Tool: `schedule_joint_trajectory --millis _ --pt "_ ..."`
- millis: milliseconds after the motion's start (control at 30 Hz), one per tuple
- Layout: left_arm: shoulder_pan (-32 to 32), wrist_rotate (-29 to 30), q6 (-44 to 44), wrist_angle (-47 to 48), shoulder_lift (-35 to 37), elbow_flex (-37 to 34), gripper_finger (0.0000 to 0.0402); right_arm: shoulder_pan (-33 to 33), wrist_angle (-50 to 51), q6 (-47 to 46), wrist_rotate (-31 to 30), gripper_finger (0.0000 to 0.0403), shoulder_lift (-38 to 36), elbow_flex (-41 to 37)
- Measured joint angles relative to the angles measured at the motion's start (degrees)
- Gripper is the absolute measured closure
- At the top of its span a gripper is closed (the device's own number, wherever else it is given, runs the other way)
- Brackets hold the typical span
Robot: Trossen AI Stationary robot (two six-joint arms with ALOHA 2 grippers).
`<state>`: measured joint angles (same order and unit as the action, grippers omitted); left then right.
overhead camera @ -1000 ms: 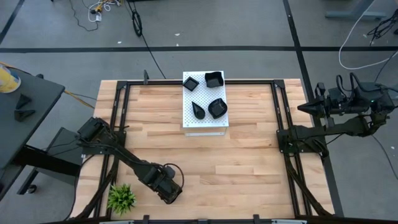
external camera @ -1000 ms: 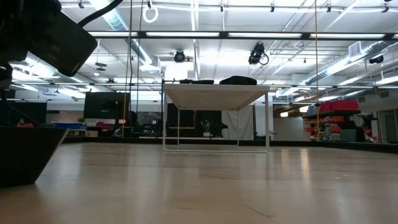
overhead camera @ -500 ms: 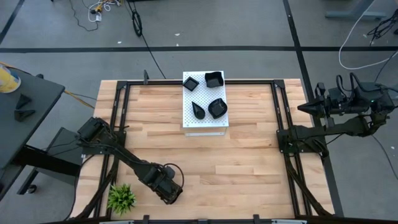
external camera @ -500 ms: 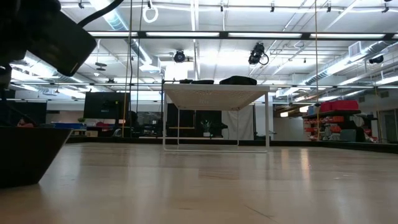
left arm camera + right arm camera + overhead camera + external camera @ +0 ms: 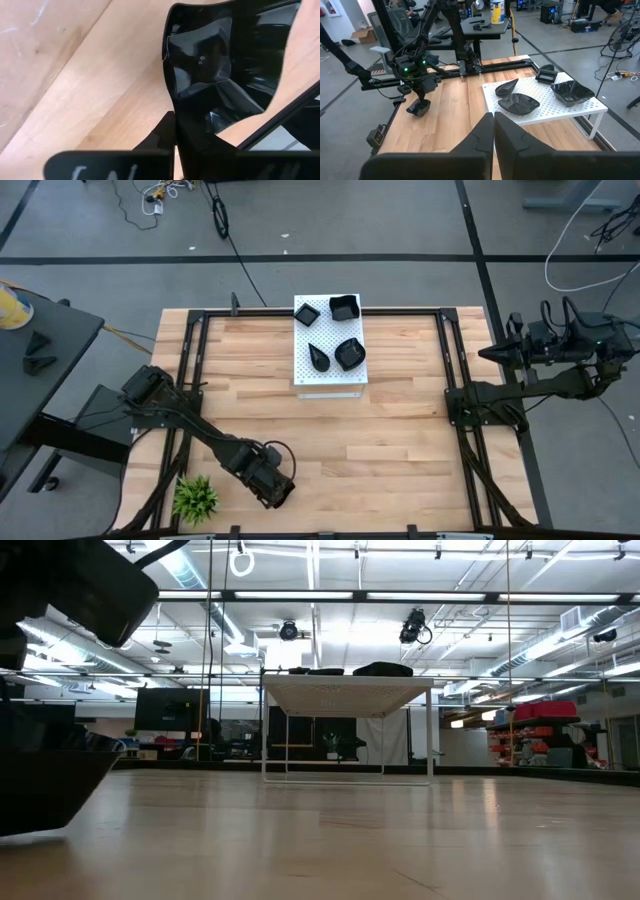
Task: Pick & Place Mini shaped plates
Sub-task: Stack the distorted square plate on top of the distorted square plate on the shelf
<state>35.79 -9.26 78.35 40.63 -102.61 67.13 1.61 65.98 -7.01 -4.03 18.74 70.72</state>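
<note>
Four mini shaped plates (image 5: 330, 332) placed on white board (image 5: 345, 380) | fifth plate (image 5: 419, 107) clamped by left gripper (image 5: 272, 485), well off board | right gripper (image 5: 493, 131) clenched, nothing held

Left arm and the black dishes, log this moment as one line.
left tool: shut on black dish, near table's front-left | white board: four dishes on it | right tool: shut, empty, parked at right edge

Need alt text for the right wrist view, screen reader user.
Across a wooden table, the left gripper is shut on a small glossy black dish, held low over the wood. Four more glossy black dishes of varied shapes sit on a white perforated rectangular board raised on legs. The right gripper, shut and holding nothing, shows in the foreground.
</note>
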Motion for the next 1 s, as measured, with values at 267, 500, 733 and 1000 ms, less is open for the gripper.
schedule_joint_trajectory --millis 267,500,733,1000 --pt "-0.59 -1.05 0.46 0.05 1.99 0.04 0.0396 -0.01 0.00 0.01 -0.01 0.0384 -0.02 0.00" --pt "-1.80 -2.00 0.50 0.45 4.70 0.04 0.0397 -0.01 0.00 0.00 -0.01 0.0384 -0.02 0.00" --pt "-5.07 -2.64 0.49 1.58 9.45 0.04 0.0395 0.00 0.00 -0.01 -0.01 0.0384 -0.02 0.00" --pt "-13.03 -1.99 3.52 1.61 15.65 0.06 0.0395 -0.02 0.01 0.01 0.00 0.0384 0.00 0.00"
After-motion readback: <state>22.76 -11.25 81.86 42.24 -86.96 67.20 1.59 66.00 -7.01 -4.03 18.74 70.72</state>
